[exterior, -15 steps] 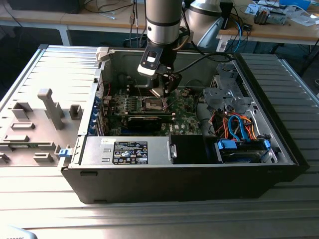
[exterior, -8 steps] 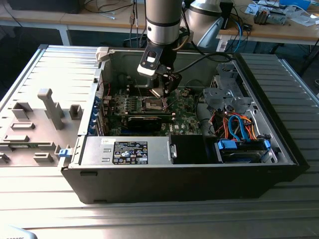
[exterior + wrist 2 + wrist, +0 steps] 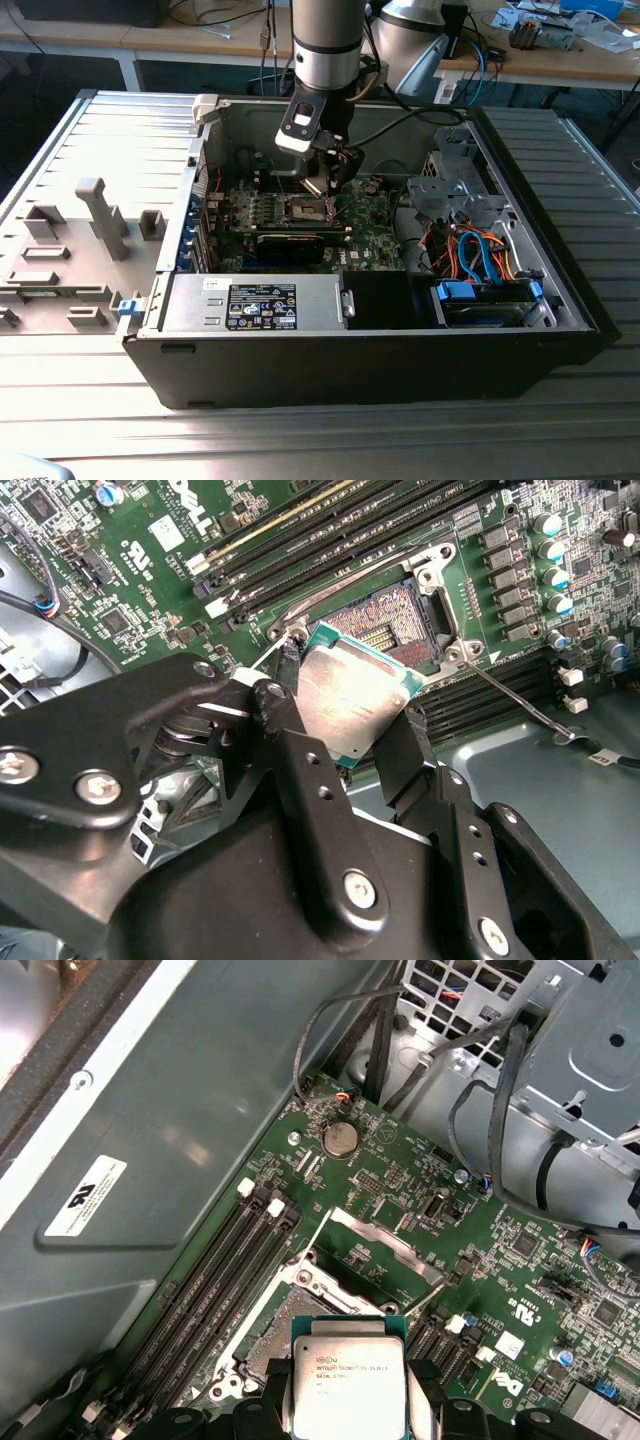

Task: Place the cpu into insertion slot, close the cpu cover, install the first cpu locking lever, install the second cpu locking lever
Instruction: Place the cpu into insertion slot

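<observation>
Alignment governs this step: the tool (image 3: 326, 183), pinching the cpu (image 3: 355, 695) by two opposite edges, hangs just above the insertion slot (image 3: 385, 615), with the chip tilted and not yet seated. In the first wrist view the cpu cover (image 3: 390, 1243) stands raised beyond the socket, leaving the opening free. Judged from these views, good placement calls for levelling the chip, matching its corners to the socket frame, and lowering it straight without sliding, since the exposed contacts probably bend easily.
</observation>
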Robot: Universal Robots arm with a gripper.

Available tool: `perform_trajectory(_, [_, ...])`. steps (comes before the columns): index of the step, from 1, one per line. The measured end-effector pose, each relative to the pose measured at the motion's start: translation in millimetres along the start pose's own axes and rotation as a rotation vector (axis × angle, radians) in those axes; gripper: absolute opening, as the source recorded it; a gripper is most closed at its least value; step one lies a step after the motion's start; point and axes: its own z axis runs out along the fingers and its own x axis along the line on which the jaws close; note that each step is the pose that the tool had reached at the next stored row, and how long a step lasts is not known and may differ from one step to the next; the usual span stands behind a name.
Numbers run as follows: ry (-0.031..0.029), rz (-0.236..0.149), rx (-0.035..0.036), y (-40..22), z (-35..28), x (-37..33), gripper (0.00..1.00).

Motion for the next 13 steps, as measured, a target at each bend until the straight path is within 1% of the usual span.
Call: perform_trajectory(13, [-0.0007, 0.01, -0.0001, 0.0, 0.8, 0.0, 0.54])
